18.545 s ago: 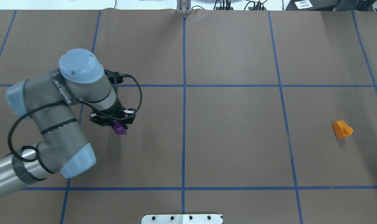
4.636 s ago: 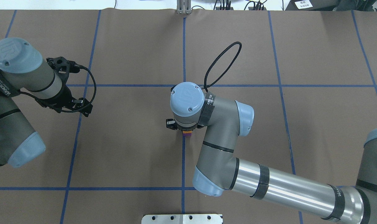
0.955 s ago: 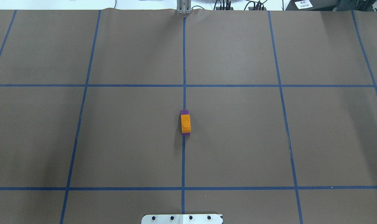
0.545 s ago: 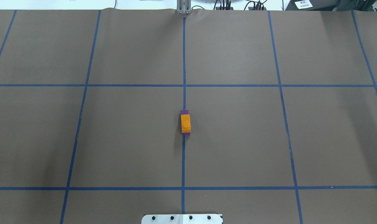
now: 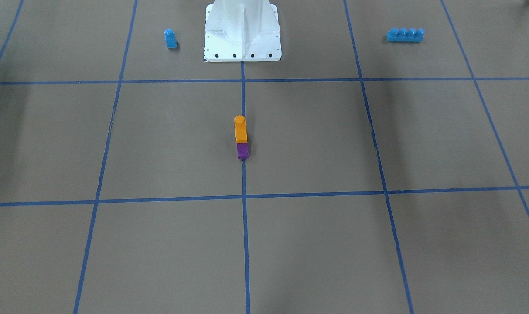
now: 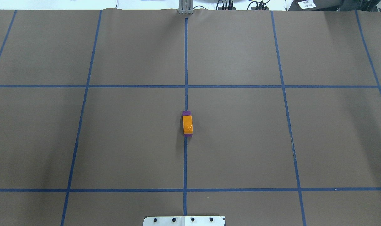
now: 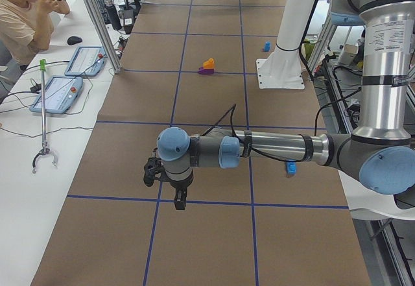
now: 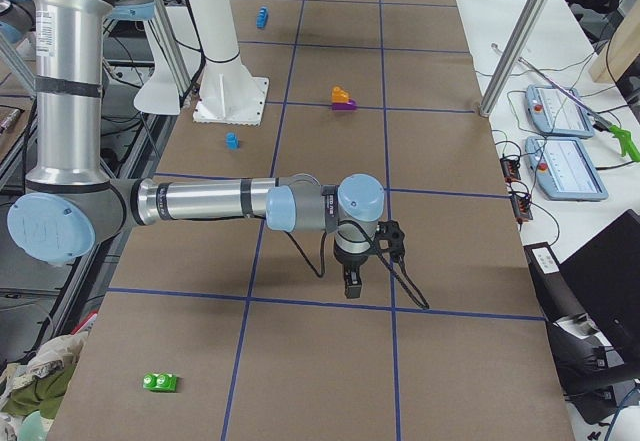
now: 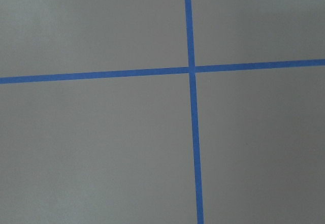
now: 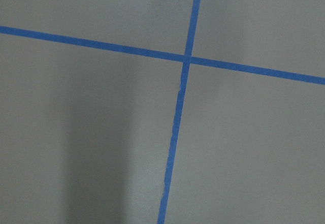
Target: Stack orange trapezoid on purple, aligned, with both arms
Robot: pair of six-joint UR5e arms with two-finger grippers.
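Over the big brown table, my left arm and my right arm reach out high, well apart from the blocks. I cannot tell if my left gripper or my right gripper is wide or closed, but neither is holding anything. The orange trapezoid sits on top of the purple, on the middle blue line.

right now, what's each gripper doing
Left gripper: holding nothing; wide or closed cannot be told from the side view.
Right gripper: holding nothing too; wide or closed cannot be told either.
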